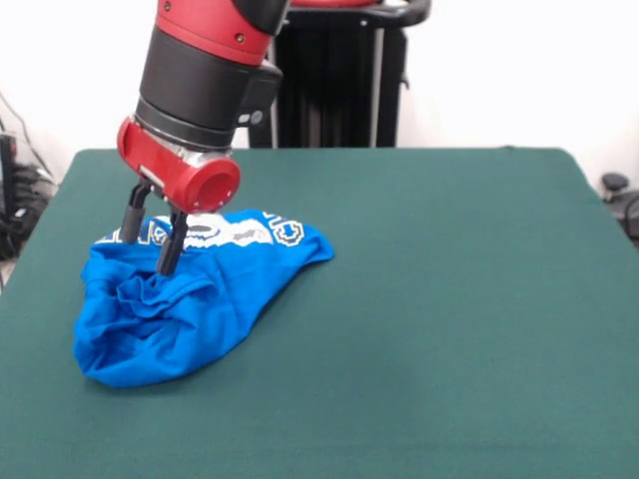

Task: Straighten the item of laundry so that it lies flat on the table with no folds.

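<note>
The item of laundry [200, 304], a bright blue shirt, lies crumpled on the left part of the table [449, 299]. Its white print [235, 232] shows along the far edge, and bunched folds pile up toward the near left. My gripper [150, 254] comes down over the shirt's far left part. Its two black fingers [172, 247] stand apart, open, with their tips still well above the cloth. Blue and white fabric shows between them. No fold is pinched.
The red and black arm [205, 80] hangs over the table's left rear. The table's left edge runs close beside the shirt. Cables [20, 190] lie off the left edge, and a small dark object [614, 185] sits off the right.
</note>
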You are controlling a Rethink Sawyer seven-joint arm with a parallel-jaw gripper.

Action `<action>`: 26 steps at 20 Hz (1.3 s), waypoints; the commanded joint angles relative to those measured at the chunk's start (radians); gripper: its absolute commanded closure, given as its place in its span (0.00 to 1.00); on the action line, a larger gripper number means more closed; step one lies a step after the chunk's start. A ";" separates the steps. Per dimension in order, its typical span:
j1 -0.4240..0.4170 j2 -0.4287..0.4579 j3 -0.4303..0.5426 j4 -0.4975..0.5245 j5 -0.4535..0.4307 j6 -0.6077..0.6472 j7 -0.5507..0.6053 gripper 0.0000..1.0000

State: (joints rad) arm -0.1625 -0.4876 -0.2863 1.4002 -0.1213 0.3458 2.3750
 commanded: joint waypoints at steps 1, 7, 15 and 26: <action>0.024 0.109 0.130 0.088 0.036 -0.084 0.138 0.00; 0.035 0.134 0.116 0.087 0.039 -0.119 0.148 0.00; 0.025 0.153 0.127 0.108 0.032 -0.161 0.135 0.00; 0.045 0.148 0.100 0.086 0.034 0.033 0.078 0.00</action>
State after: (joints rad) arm -0.1606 -0.4053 -0.2846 1.4089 -0.1209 0.2342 2.3750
